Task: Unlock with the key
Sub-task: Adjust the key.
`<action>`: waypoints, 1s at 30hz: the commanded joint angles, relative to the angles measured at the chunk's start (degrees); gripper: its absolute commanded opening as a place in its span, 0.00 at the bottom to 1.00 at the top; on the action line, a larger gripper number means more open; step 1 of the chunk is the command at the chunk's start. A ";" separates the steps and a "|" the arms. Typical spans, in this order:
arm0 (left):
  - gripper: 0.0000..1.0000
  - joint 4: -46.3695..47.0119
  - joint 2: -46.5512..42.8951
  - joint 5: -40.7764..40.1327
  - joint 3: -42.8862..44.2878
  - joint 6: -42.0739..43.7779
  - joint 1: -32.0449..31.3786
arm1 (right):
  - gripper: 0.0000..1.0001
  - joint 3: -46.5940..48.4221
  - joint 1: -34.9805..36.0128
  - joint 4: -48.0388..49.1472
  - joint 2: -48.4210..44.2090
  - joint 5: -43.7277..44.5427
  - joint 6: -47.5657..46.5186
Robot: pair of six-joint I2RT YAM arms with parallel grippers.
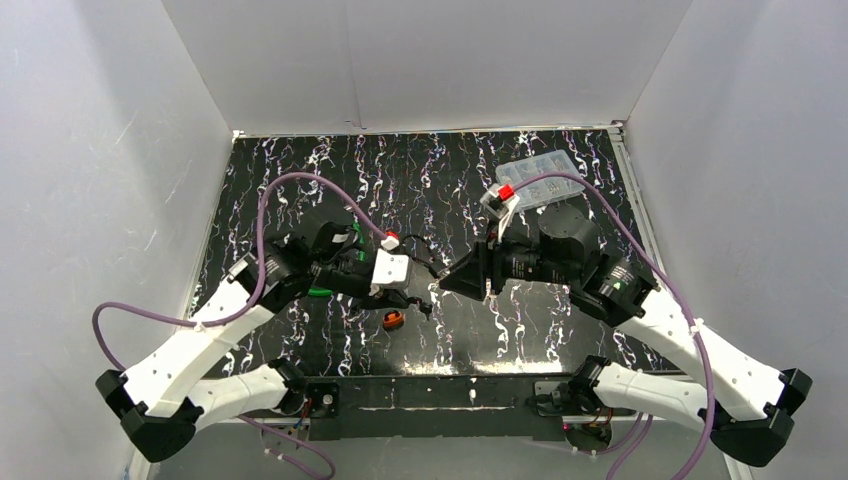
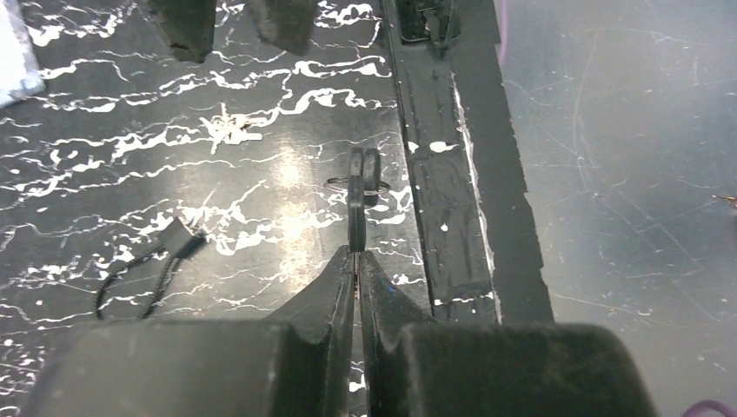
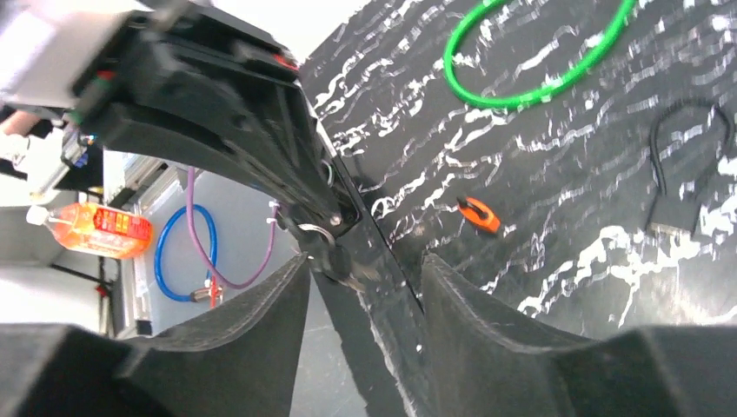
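Overhead, black white-veined tabletop [image 1: 300,170] within white walls [image 1: 420,60]; left tool [image 2: 356,252] tight on key [image 2: 356,213]; right tool [image 3: 365,265] agape

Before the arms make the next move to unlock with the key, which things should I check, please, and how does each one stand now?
1. The left gripper grips the key: ok, it is shut on the black head.
2. The right gripper is open: ok, its jaws stand apart with nothing between them.
3. The lock is in view: ok, it lies on the table, and its thin wire loop shows.
4. The lock is held steady: not ok, neither gripper touches it.
5. The keyhole faces the key: cannot tell, the keyhole is too small to see.
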 commanded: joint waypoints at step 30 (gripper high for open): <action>0.00 -18.91 9.73 9.44 13.49 0.67 -0.36 | 0.01 7.58 17.93 0.20 9.05 10.29 -19.77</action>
